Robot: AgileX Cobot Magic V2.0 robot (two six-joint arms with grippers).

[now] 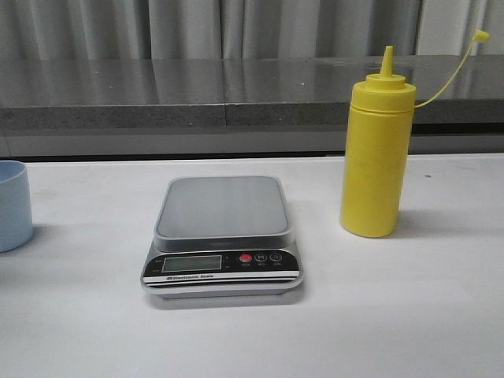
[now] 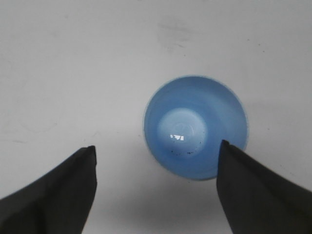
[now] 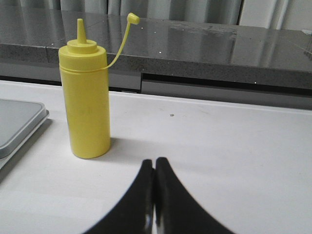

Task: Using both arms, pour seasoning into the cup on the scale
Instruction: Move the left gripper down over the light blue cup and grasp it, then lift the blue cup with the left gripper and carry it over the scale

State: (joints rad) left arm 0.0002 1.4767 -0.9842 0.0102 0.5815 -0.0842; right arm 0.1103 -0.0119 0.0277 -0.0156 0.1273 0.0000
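Yellow bottle (image 1: pixel 376 153), grey scale (image 1: pixel 223 236), blue cup (image 1: pixel 13 205) on a white table (image 1: pixel 409 315).
Scale sits mid-table, its platform bare; bottle stands upright to its right, cap strand sticking up; cup stands at the far left edge, apart from the scale; left gripper (image 2: pixel 156 168) hangs over the cup, jaws wide apart; right gripper (image 3: pixel 155 170) rests near the bottle, jaws pressed together on nothing.
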